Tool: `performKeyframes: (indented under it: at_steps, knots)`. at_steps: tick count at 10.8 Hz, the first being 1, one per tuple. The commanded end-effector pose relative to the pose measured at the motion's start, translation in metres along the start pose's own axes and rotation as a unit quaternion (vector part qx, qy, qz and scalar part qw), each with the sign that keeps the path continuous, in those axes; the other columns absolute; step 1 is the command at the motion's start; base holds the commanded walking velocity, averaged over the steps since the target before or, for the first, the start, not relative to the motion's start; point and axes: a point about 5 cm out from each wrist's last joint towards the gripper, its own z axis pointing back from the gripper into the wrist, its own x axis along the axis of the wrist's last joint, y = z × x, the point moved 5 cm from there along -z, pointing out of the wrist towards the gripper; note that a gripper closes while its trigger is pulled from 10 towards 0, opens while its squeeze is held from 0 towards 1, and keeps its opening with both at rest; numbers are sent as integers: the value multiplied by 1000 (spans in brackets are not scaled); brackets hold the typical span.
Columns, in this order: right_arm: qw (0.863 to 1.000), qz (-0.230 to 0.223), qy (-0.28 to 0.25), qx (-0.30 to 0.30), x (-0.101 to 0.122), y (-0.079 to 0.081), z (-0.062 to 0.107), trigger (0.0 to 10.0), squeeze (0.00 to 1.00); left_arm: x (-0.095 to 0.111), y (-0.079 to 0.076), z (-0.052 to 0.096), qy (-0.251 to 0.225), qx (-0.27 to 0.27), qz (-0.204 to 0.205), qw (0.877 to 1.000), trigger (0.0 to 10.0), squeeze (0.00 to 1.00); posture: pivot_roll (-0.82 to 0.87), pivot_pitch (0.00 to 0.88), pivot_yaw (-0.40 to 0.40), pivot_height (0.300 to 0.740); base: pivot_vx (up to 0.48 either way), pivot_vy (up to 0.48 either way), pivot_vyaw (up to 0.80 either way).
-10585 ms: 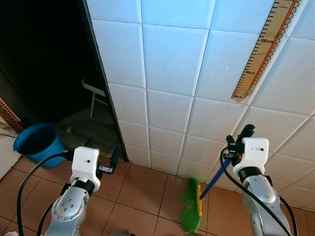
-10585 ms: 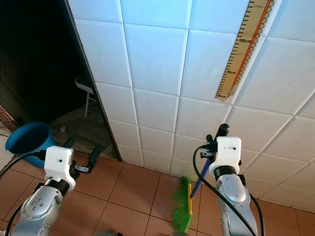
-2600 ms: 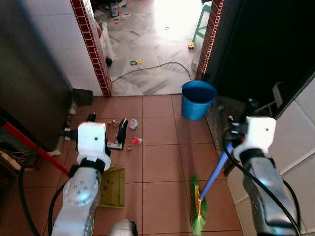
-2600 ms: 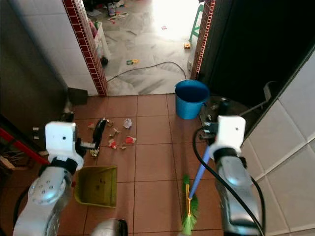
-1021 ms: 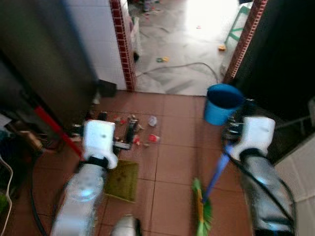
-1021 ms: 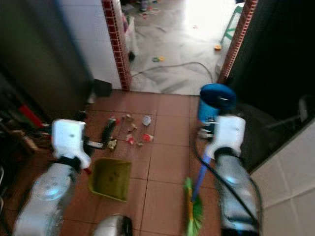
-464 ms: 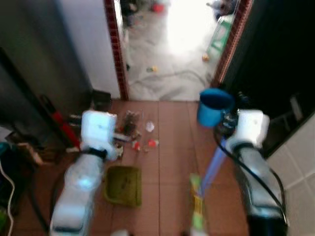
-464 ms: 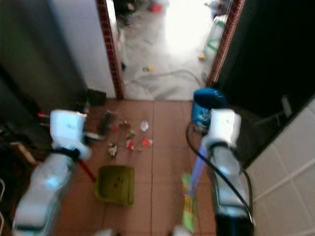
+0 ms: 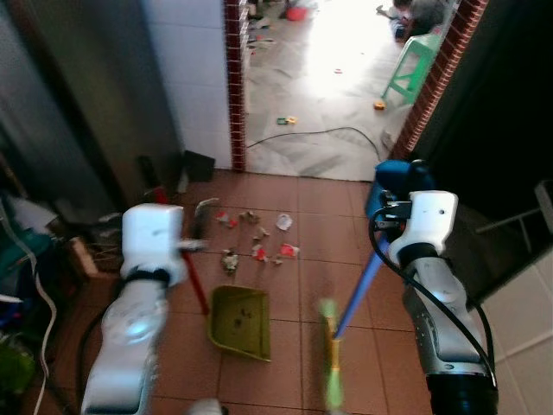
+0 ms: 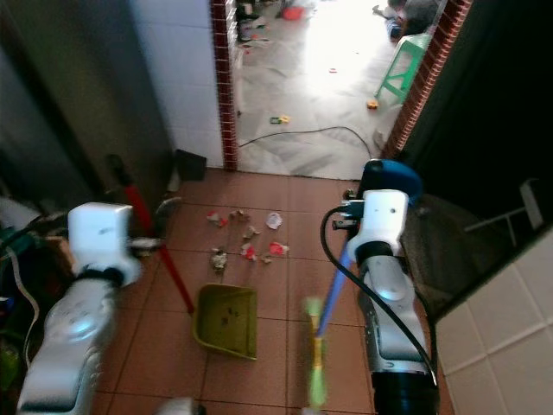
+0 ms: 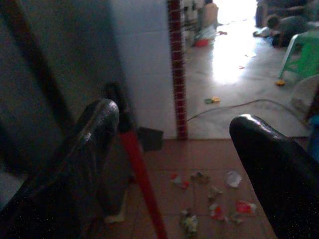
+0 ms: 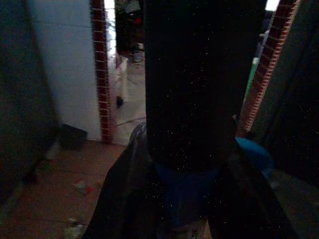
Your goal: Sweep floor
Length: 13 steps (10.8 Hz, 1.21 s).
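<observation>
Your right end effector [image 9: 390, 216] is closed round the blue handle of the broom [image 9: 356, 293]; the right wrist view confirms it — the handle [image 12: 192, 99] sits between the fingers, very dark; the broom slants down toward the robot, its green head [image 9: 331, 359] on the terracotta floor [image 9: 285, 294], blurred

Left end effector [image 9: 200, 226]: fingers spread wide, one black finger [image 11: 75, 164] on each side of the left wrist view; the red handle [image 11: 142, 179] of the dustpan runs through the gap between them; whether the pads touch it you cannot tell from these frames

Dustpan [image 9: 239, 322]: olive-green, flat on the floor tiles between the two arms, just left of the broom head; its red handle [image 9: 194, 285] rises up and leftward toward the left end effector

Litter [image 9: 259, 246]: a loose scatter of small scraps, white and red among them, on the tiles just beyond the dustpan, apart from it

Surroundings: blue bucket [image 9: 390, 177] behind the right wrist, partly hidden; red-brick-edged doorway [image 9: 235, 86] ahead, opening onto a bright grey floor with a dark cable [image 9: 320, 134] across it; green stool [image 9: 419, 69] at the far right of that room; a person [image 9: 423, 13] crouched at the top edge, mostly cut off; white tiled wall [image 9: 186, 78] left of the doorway
</observation>
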Motion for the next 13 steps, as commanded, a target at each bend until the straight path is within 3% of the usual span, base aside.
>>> performKeyframes:
  at_steps: [1,3,6,8,10,13]
  knots:
    - [1000,6,-26,-5,14,-7,-6,10000,0,1,0,1,-7,7,-7,1000,10000,0,59,0,-59,740,0,0,0]
    - [1000,7,-23,6,11,-1,-9,10000,0,-9,12,9,-8,37,-52,998,10000,0,69,0,-66,740,0,0,0]
    - [999,7,-27,16,12,6,-6,10000,0,-1,18,1,-16,34,-44,998,10000,0,68,8,-26,740,0,0,0]
    - [1000,9,-12,9,2,0,-1,10000,0,3,12,1,-25,19,-51,998,10000,0,77,26,-27,740,0,0,0]
    - [1000,8,-20,8,8,3,-5,10000,0,3,15,0,-25,21,-48,998,10000,0,74,28,-25,740,0,0,0]
    - [1000,4,-14,17,3,10,0,10000,0,4,4,-2,-27,-1,-43,999,10000,0,71,24,-26,740,0,0,0]
